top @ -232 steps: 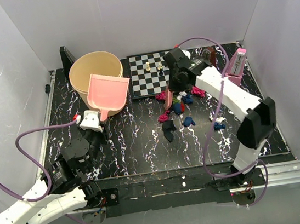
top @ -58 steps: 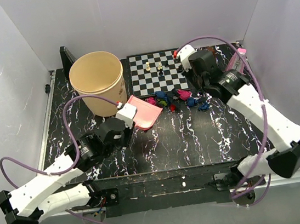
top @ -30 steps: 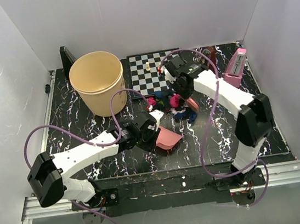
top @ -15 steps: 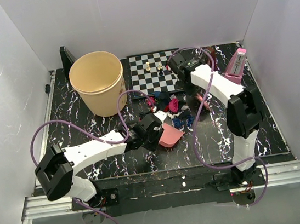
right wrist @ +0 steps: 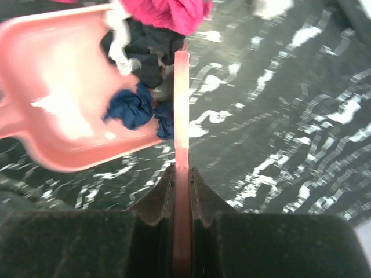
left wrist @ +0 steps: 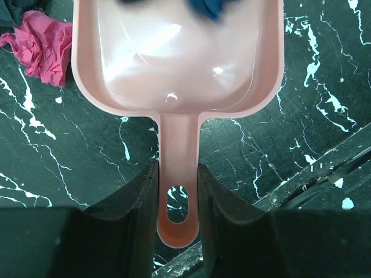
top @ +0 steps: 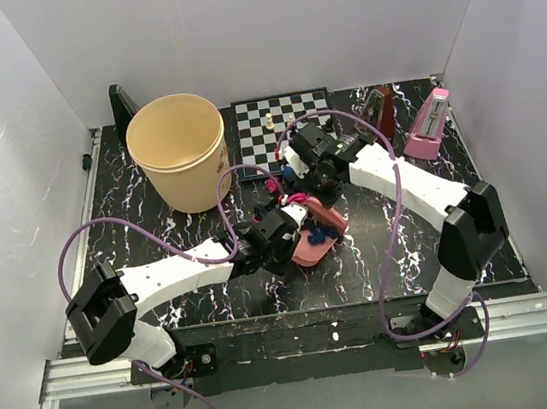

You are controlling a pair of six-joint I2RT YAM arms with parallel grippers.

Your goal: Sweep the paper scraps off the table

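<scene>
- The small crumpled paper scraps point(right wrist: 145, 55) look light, soft and springy. I judge that a hard knock would send them rolling or skipping, so they are better nudged along with a tool's edge than pinched one at a time.
- The left gripper point(left wrist: 177, 180) is closed on the narrow handle of a pink plastic dustpan point(left wrist: 174, 63), at the handle's hanging hole. The pan lies straight ahead of this gripper with its mouth facing away, tilted, with its handle end held up off the black, white-veined tabletop point(left wrist: 324, 87).
- The right gripper point(right wrist: 181, 174) is clamped on a thin, flat pink plastic blade point(right wrist: 181, 98), seen edge-on and reaching forward from the gripper.
- Ahead of the right gripper and left of the blade, a dark blue wad point(right wrist: 132, 109) and a black wad sit in the dustpan's mouth, right beside the blade. A magenta wad point(right wrist: 177, 8) lies past the blade's tip.
- Ahead of the left gripper and to its left, a second magenta wad point(left wrist: 37, 49) rests on the tabletop just outside the pan's wall, so it is not yet gathered.
- Pan and blade both look stiff, and the handle seems the right place to hold.
</scene>
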